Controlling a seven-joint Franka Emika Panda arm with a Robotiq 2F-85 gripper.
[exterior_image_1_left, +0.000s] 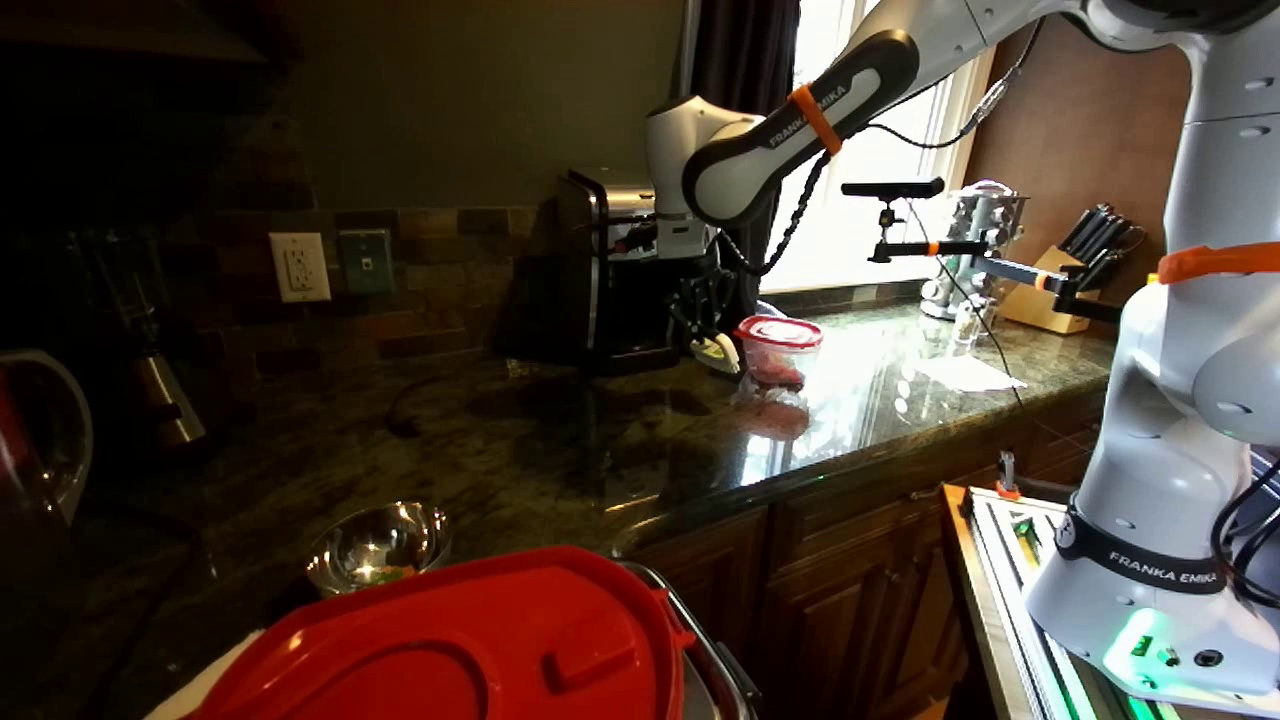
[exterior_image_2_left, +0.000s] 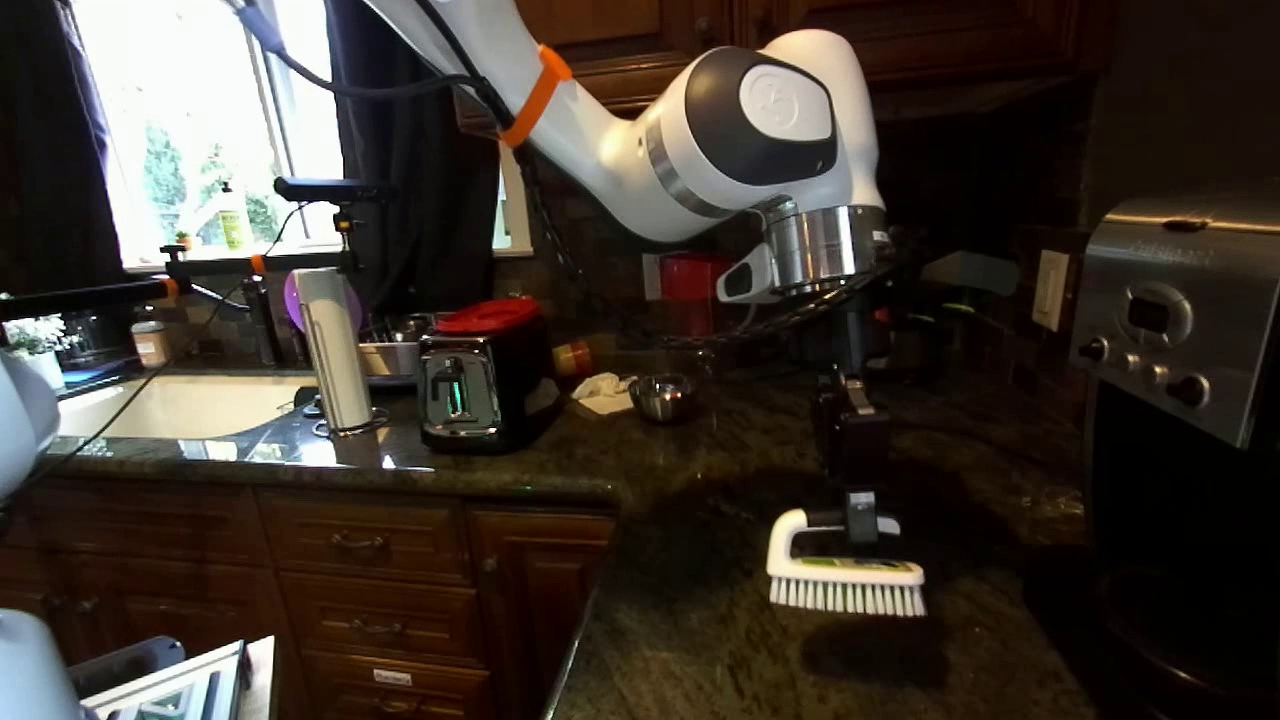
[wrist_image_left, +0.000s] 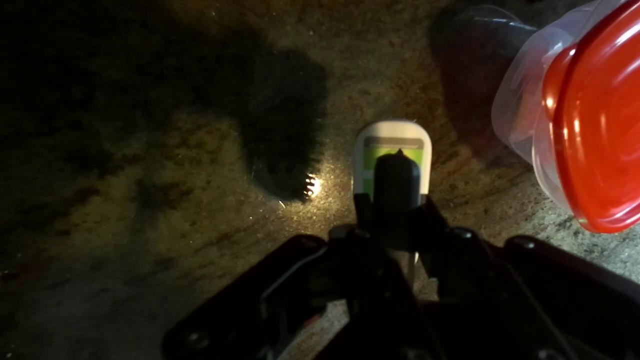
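My gripper is shut on the dark handle of a white scrub brush. The brush is level with its white bristles facing down, held a little above the dark granite counter, with a shadow beneath it. In another exterior view the gripper and brush are beside a clear container with a red lid. In the wrist view the fingers close around the handle, and the brush's white and green top shows beyond them. The red-lidded container is at the right there, apart from the brush.
A coffee maker stands close to the brush; it also shows behind the gripper. A metal bowl, a black toaster with a red lid on top, and a sink are farther along. A knife block is by the window.
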